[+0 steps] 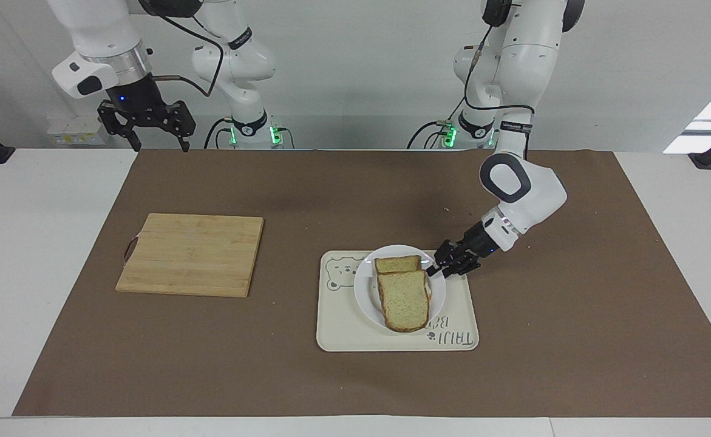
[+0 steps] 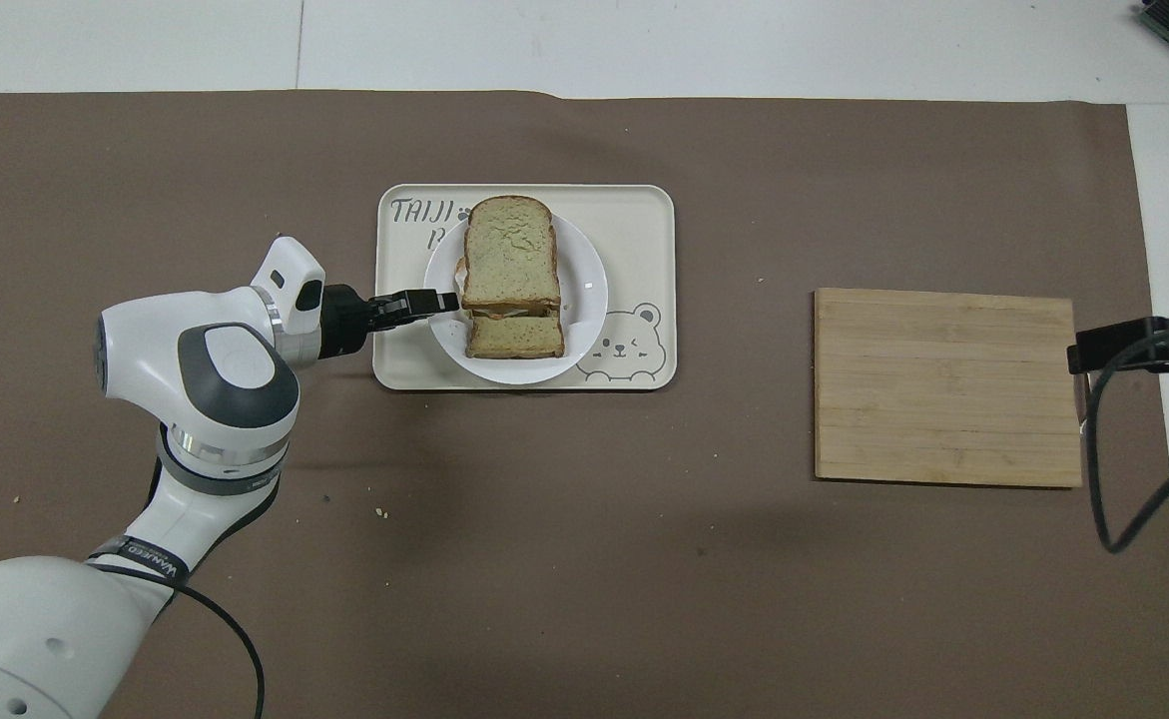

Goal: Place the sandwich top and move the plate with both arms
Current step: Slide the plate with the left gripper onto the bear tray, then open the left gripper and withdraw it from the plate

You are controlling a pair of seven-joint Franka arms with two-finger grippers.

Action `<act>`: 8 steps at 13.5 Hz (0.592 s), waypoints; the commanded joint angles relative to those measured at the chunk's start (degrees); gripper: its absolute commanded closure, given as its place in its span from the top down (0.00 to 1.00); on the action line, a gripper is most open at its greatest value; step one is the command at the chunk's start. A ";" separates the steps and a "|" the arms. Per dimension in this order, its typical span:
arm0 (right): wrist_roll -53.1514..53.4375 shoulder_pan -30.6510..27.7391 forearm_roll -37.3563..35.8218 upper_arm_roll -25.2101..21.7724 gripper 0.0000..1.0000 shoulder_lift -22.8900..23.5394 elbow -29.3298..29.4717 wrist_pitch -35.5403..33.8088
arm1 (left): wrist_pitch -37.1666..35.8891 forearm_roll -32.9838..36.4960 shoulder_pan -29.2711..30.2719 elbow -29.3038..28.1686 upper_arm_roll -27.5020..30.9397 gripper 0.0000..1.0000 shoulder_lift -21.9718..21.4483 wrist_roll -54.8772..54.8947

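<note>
Top slice [image 1: 405,300] lies askew on the lower slice [image 1: 397,264], on the plate [image 1: 367,297], tray [image 1: 343,331] centre. Left gripper [image 1: 433,271] at plate's 2 o'clock rim, jaw state unclear. Right gripper [image 1: 156,144] waits aloft, spread. Risk: nudged plate sheds overhanging slice.

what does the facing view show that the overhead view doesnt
Only the facing view shows the whole right hand, raised over the robots' edge of the table with its fingers spread open, plus both arm bases.

Both views show the top slice sitting offset on the lower slice, covering its farther part, and the lettering and bear drawing on the tray, upright only in the overhead view.

Both show the left hand at the rim of the plate on the tray, and the cutting board toward the right arm's end.
</note>
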 commanded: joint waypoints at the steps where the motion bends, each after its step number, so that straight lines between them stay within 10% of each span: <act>1: -1.29 -0.70 1.13 0.30 1.00 -0.03 0.02 0.42 | 1.45 1.49 -0.64 -0.62 0.96 0.56 -3.42 -1.07; 8: -1.29 -0.70 1.13 0.21 1.00 -0.03 0.02 0.33 | -0.57 16.04 2.43 -0.71 4.83 0.83 -10.28 -1.16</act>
